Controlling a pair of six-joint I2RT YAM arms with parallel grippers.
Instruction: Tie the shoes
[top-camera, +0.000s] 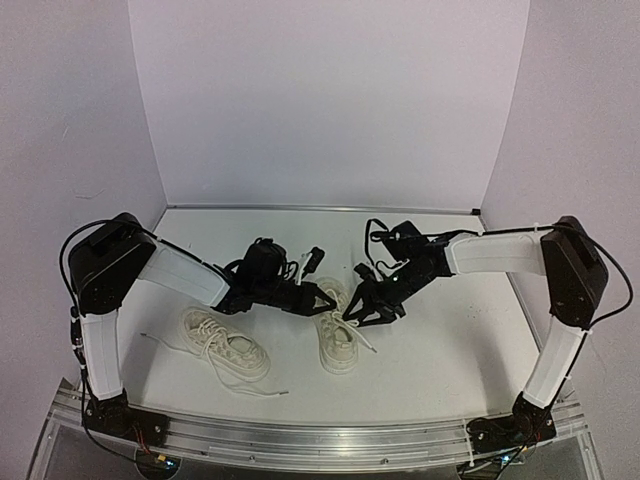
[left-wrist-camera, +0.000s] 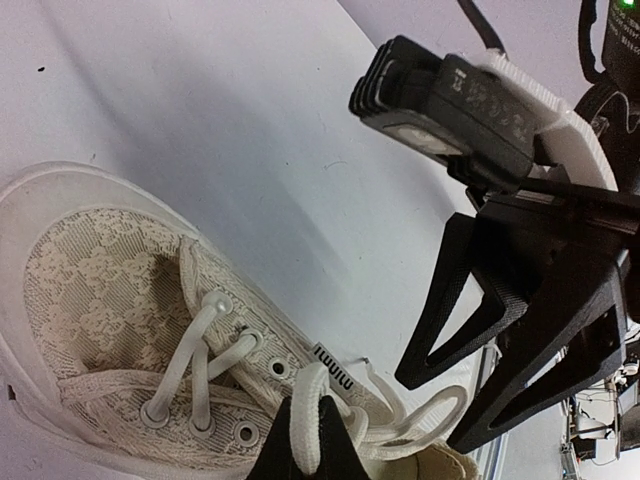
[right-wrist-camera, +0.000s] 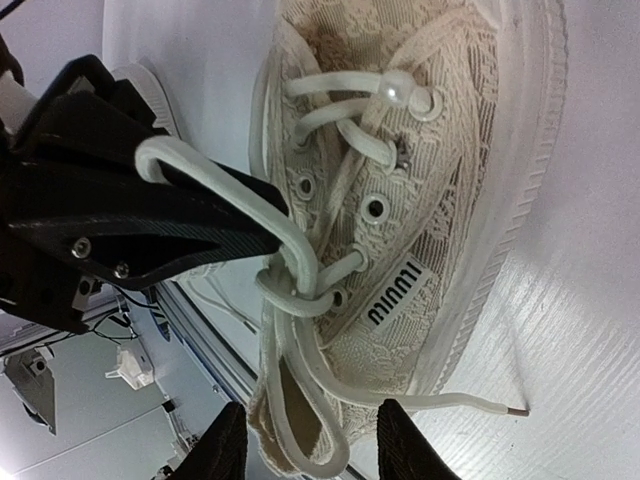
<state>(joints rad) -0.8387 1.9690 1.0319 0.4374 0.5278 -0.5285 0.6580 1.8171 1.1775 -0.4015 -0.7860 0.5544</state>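
Observation:
Two cream-white lace-pattern sneakers lie on the white table: one at the left (top-camera: 228, 345), one in the middle (top-camera: 338, 345). My left gripper (top-camera: 325, 298) is shut on a loop of the middle shoe's white lace (left-wrist-camera: 305, 420), held up above its eyelets; its fingers (left-wrist-camera: 300, 455) show at the bottom of the left wrist view. In the right wrist view the loop (right-wrist-camera: 200, 165) runs over the left gripper (right-wrist-camera: 150, 215) down to a crossing (right-wrist-camera: 300, 290). My right gripper (top-camera: 358, 310) is open and empty over the shoe's heel opening (right-wrist-camera: 315, 450), with a lace end (right-wrist-camera: 470, 403) trailing beside it.
The left shoe's laces trail loose over the table, one end to the left, the other to the front (top-camera: 255, 390) right. An aluminium rail (top-camera: 320, 440) runs along the near edge. White walls close the back and sides. Black cables hang by both wrists.

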